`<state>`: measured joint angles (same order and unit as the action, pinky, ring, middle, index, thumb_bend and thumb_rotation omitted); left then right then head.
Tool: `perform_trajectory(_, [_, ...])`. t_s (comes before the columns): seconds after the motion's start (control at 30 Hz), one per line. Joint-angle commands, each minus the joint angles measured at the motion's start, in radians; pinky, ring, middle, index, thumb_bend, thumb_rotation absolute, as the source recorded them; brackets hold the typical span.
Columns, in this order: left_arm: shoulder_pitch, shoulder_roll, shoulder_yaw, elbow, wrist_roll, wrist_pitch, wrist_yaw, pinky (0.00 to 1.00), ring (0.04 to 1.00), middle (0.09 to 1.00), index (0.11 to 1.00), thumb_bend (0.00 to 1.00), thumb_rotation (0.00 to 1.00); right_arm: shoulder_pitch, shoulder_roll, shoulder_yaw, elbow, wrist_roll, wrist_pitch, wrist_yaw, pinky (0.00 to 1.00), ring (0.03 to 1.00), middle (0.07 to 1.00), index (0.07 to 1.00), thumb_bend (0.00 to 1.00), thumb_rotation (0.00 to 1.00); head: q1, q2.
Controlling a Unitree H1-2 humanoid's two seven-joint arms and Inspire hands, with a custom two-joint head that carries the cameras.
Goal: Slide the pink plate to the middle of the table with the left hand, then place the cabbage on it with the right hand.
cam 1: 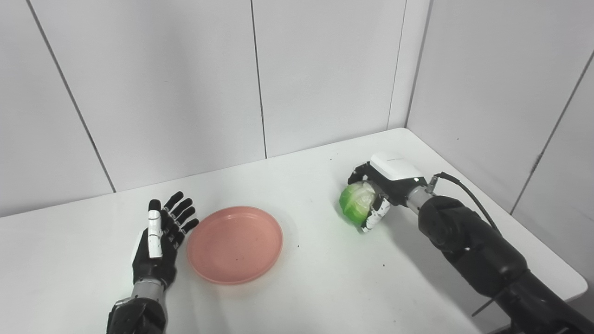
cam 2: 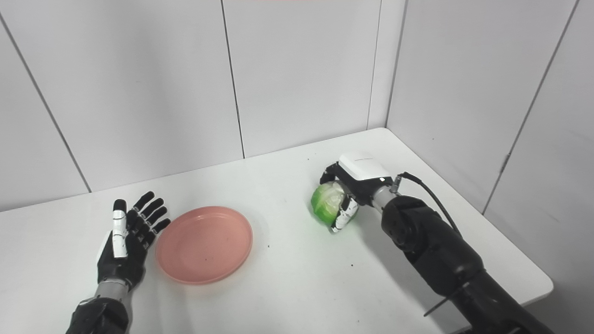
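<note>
The pink plate (cam 1: 235,244) lies flat on the white table (cam 1: 297,287), left of the middle. My left hand (cam 1: 160,241) is open, palm facing the plate, its fingers spread and just beside the plate's left rim. The green cabbage (cam 1: 356,201) sits to the right of the plate with a gap between them. My right hand (cam 1: 383,190) is wrapped around the cabbage from the right and above, fingers and thumb closed on it. I cannot tell whether the cabbage still rests on the table. It also shows in the right eye view (cam 2: 327,202).
White wall panels (cam 1: 185,93) stand close behind the table and along its right side (cam 1: 501,93). The table's right edge (cam 1: 577,280) runs near my right forearm. A black cable (cam 1: 468,192) loops off the right wrist.
</note>
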<state>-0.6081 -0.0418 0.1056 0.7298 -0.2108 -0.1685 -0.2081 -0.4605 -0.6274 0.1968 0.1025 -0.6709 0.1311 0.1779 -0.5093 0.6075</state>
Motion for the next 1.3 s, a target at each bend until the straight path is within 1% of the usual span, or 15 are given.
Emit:
perform_trajectory(0.0, [-0.017,-0.001,-0.002,-0.02,-0.006,0.006,0.005,0.79,0.853,0.833,0.809,0.83,0.96,-0.077,0.018,-0.034,-0.072,0.015,-0.029,-0.042,0.42,0.434,0.502,0.5,0.52,0.0,0.001,-0.001])
perform_trajectory(0.13, [-0.015,-0.006,-0.004,-0.025,-0.003,0.006,0.009,0.79,0.853,0.832,0.812,0.83,0.96,-0.121,0.067,-0.043,-0.125,0.045,-0.035,-0.027,0.43,0.433,0.506,0.497,0.52,0.0,0.043,0.004])
perform_trajectory(0.17, [-0.012,-0.01,-0.008,-0.035,0.005,0.005,0.015,0.79,0.852,0.831,0.812,0.83,0.96,-0.14,0.081,-0.036,-0.14,0.049,-0.028,-0.012,0.43,0.435,0.506,0.497,0.52,0.0,0.107,0.017])
perform_trajectory(0.2, [-0.01,-0.012,-0.012,-0.042,0.01,0.006,0.019,0.79,0.848,0.83,0.813,0.81,0.98,-0.152,0.09,-0.032,-0.149,0.051,-0.024,-0.002,0.43,0.432,0.509,0.497,0.52,0.0,0.107,0.017])
perform_trajectory(0.23, [-0.004,-0.019,-0.019,-0.06,0.023,0.012,0.034,0.78,0.846,0.829,0.813,0.81,0.99,-0.169,0.104,-0.026,-0.158,0.055,-0.031,0.005,0.43,0.432,0.51,0.497,0.52,0.0,0.165,0.026])
perform_trajectory(0.3, [0.007,-0.031,-0.033,-0.095,0.04,0.033,0.058,0.78,0.841,0.825,0.803,0.81,1.0,-0.187,0.12,-0.021,-0.171,0.063,-0.04,0.016,0.43,0.432,0.509,0.496,0.52,0.0,0.227,0.029])
perform_trajectory(0.33, [0.012,-0.037,-0.039,-0.11,0.046,0.039,0.069,0.78,0.841,0.825,0.8,0.81,1.0,-0.198,0.129,-0.015,-0.174,0.061,-0.041,0.02,0.43,0.432,0.509,0.496,0.52,0.0,0.237,0.03])
perform_trajectory(0.37, [0.018,-0.047,-0.043,-0.127,0.049,0.043,0.079,0.79,0.842,0.826,0.8,0.8,1.0,-0.208,0.138,-0.008,-0.176,0.06,-0.044,0.022,0.42,0.429,0.509,0.498,0.52,0.0,0.291,0.036])
perform_trajectory(0.4, [0.022,-0.054,-0.045,-0.139,0.052,0.046,0.087,0.81,0.847,0.83,0.807,0.78,1.0,-0.214,0.144,-0.003,-0.177,0.059,-0.047,0.024,0.42,0.433,0.506,0.498,0.52,0.0,0.291,0.036])
perform_trajectory(0.43, [0.028,-0.065,-0.048,-0.151,0.06,0.04,0.102,0.82,0.848,0.831,0.808,0.78,1.0,-0.226,0.157,0.008,-0.175,0.058,-0.046,0.029,0.42,0.434,0.506,0.498,0.52,0.0,0.344,0.04])
perform_trajectory(0.6, [0.027,-0.094,-0.056,-0.125,0.085,-0.044,0.144,0.82,0.841,0.829,0.808,0.75,0.98,-0.266,0.219,0.052,-0.123,0.069,-0.085,0.027,0.4,0.43,0.511,0.489,0.52,0.0,0.439,0.041])
perform_trajectory(0.73, [0.021,-0.12,-0.054,-0.097,0.109,-0.09,0.19,0.8,0.833,0.827,0.81,0.75,0.95,-0.287,0.253,0.096,-0.066,0.044,-0.111,0.024,0.37,0.417,0.506,0.501,0.52,0.0,0.503,0.035])
perform_trajectory(0.93, [0.023,-0.149,-0.053,-0.099,0.133,-0.118,0.264,0.82,0.846,0.842,0.823,0.71,0.97,-0.301,0.28,0.14,0.016,0.028,-0.147,0.033,0.4,0.419,0.5,0.507,0.52,0.0,0.538,0.029])
perform_trajectory(1.1, [0.028,-0.147,-0.065,-0.111,0.155,-0.115,0.284,0.85,0.885,0.883,0.865,0.71,1.0,-0.312,0.29,0.181,0.069,0.015,-0.156,0.066,0.37,0.411,0.491,0.519,0.52,0.0,0.535,0.026])
perform_trajectory(1.27, [0.029,-0.149,-0.064,-0.114,0.155,-0.116,0.298,0.85,0.892,0.892,0.873,0.71,1.0,-0.32,0.294,0.212,0.109,0.0,-0.16,0.093,0.36,0.402,0.488,0.527,0.52,0.0,0.53,0.024])
